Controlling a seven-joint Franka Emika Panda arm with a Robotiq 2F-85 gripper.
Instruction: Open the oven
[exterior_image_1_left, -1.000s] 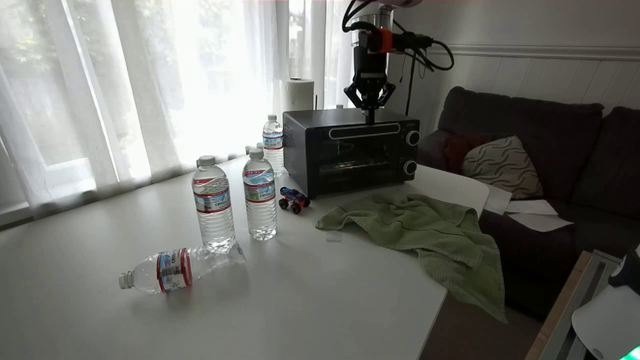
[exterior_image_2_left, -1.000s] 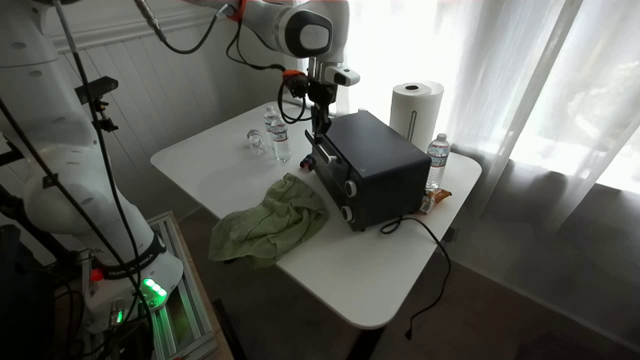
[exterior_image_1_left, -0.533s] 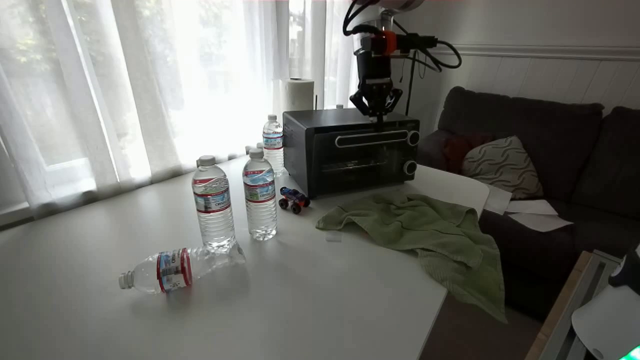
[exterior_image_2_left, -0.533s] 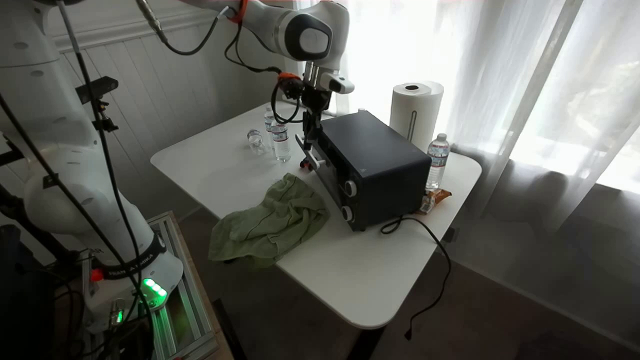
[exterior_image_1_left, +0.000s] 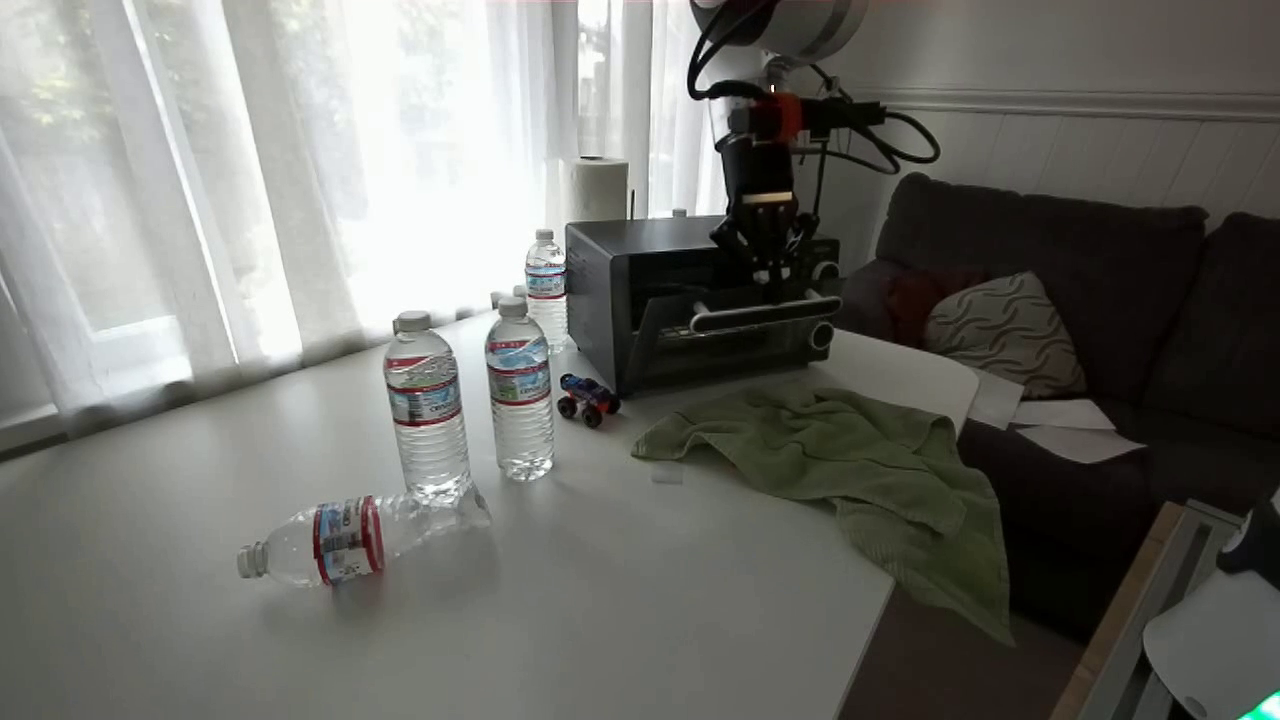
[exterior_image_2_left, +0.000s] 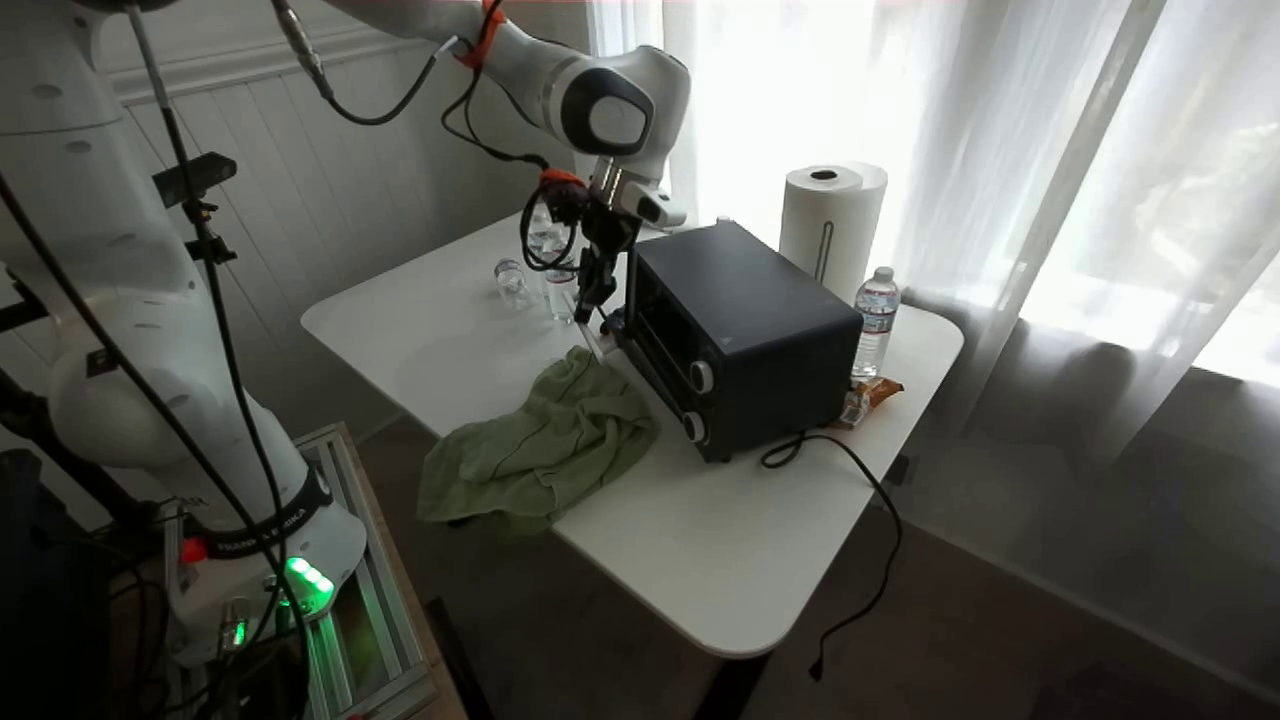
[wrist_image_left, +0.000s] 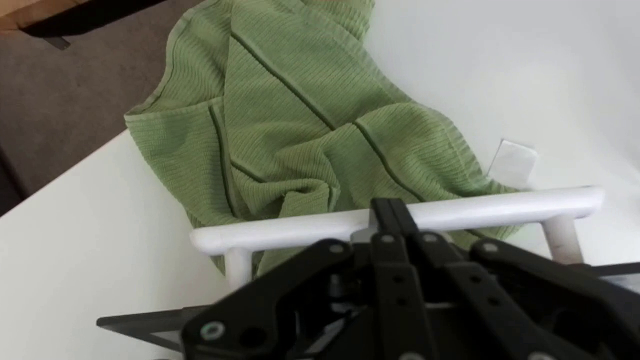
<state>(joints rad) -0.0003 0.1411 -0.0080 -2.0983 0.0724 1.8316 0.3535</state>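
Note:
The black toaster oven (exterior_image_1_left: 598, 290) stands on the white table and shows in both exterior views (exterior_image_2_left: 750, 285). Its glass door (exterior_image_1_left: 720, 352) is tilted partly down, with a dark gap above it. The pale bar handle (exterior_image_1_left: 745, 318) runs along the door's upper edge and fills the middle of the wrist view (wrist_image_left: 295, 229). My gripper (exterior_image_1_left: 775, 288) is shut, its two fingers pressed together with nothing between them. The fingertips (wrist_image_left: 392, 206) cross the handle bar near its middle, on the oven side in an exterior view (exterior_image_2_left: 588, 312). Whether they touch it is hard to tell.
A green towel (exterior_image_1_left: 850, 450) lies in front of the oven, below the door. A toy truck (exterior_image_1_left: 588, 400) sits by the oven's front corner. Several upright water bottles (exterior_image_1_left: 520, 390) (exterior_image_1_left: 428, 405) and a lying bottle (exterior_image_1_left: 345, 540) are nearby. A paper towel roll (exterior_image_2_left: 828, 225) stands behind.
The door has swung from nearly closed to partly open, its handle moving outward and down. My gripper has moved down and away from the oven with it, tilting slightly, and stays shut.

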